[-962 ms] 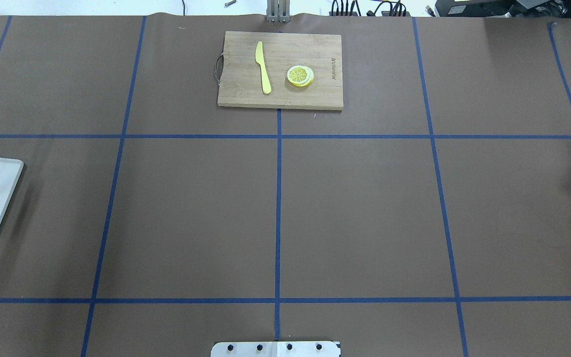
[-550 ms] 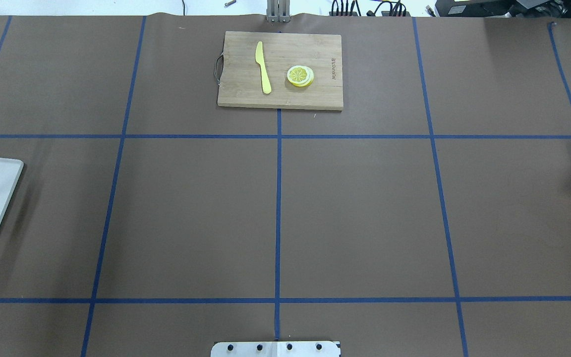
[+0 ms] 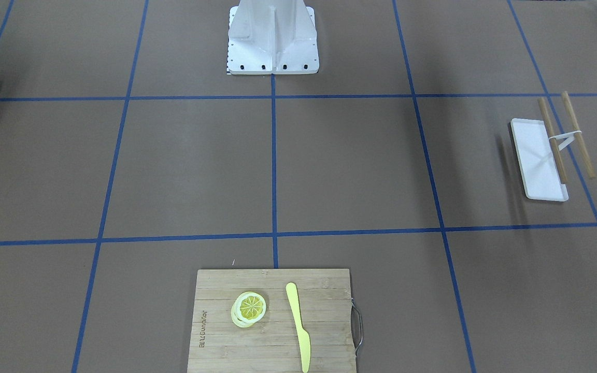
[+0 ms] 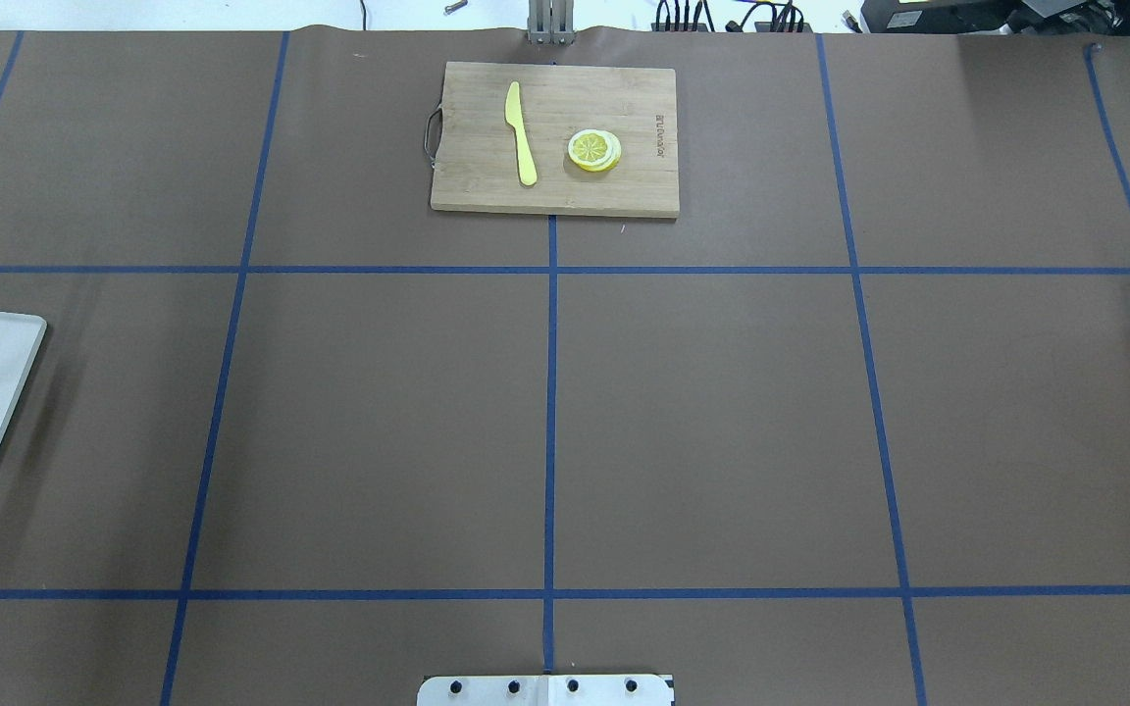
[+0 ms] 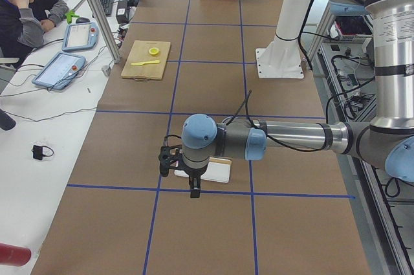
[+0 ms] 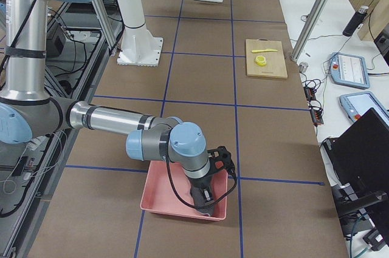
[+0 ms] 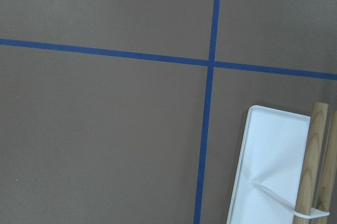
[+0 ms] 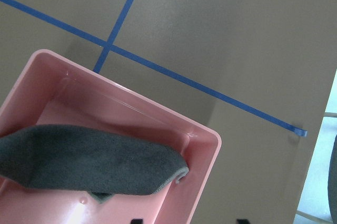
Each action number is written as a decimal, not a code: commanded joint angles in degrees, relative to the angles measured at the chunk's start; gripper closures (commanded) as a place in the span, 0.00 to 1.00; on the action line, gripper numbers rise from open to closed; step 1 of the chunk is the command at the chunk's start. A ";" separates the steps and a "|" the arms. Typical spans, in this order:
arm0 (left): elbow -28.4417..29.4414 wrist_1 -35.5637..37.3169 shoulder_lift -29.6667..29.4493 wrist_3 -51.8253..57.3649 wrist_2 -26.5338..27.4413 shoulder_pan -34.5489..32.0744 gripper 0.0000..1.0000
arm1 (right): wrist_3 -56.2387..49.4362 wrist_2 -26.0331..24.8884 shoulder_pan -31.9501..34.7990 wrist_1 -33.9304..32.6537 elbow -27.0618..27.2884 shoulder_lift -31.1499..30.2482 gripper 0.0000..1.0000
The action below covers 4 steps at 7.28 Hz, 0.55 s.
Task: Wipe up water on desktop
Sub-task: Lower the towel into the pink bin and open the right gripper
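The desktop (image 4: 722,422) is matte brown with a blue tape grid; I see no water on it. A grey cloth (image 8: 89,158) lies in a pink bin (image 8: 205,139) at the table's right end. My right gripper (image 6: 205,203) hangs well above that bin and the cloth. In the right wrist view only its two dark fingertips (image 8: 137,220) show at the bottom edge, apart and empty. My left gripper (image 5: 192,191) points down beside the white tray (image 5: 217,171); I cannot tell whether it is open or shut.
A bamboo cutting board (image 4: 555,137) at the far middle carries a yellow knife (image 4: 520,132) and lemon slices (image 4: 594,150). Two wooden sticks (image 3: 578,134) run along the white tray's long side. The robot's base (image 3: 272,52) stands at the near edge.
A bit of the grey cloth that showed over the pink bin at the overhead view's right edge has moved out of that view. Nothing else in that view has moved.
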 commanded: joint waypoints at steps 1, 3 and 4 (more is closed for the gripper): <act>0.09 0.00 0.00 0.00 -0.02 0.00 0.01 | 2.69 1.53 -0.88 -0.24 0.32 2.45 0.00; 0.09 0.09 0.00 0.00 -0.02 -0.08 0.01 | 13.79 3.46 -5.24 -0.24 2.67 4.48 0.00; 0.09 0.09 0.00 0.00 -0.02 0.00 0.01 | 26.14 3.30 -10.41 0.11 4.95 4.83 0.00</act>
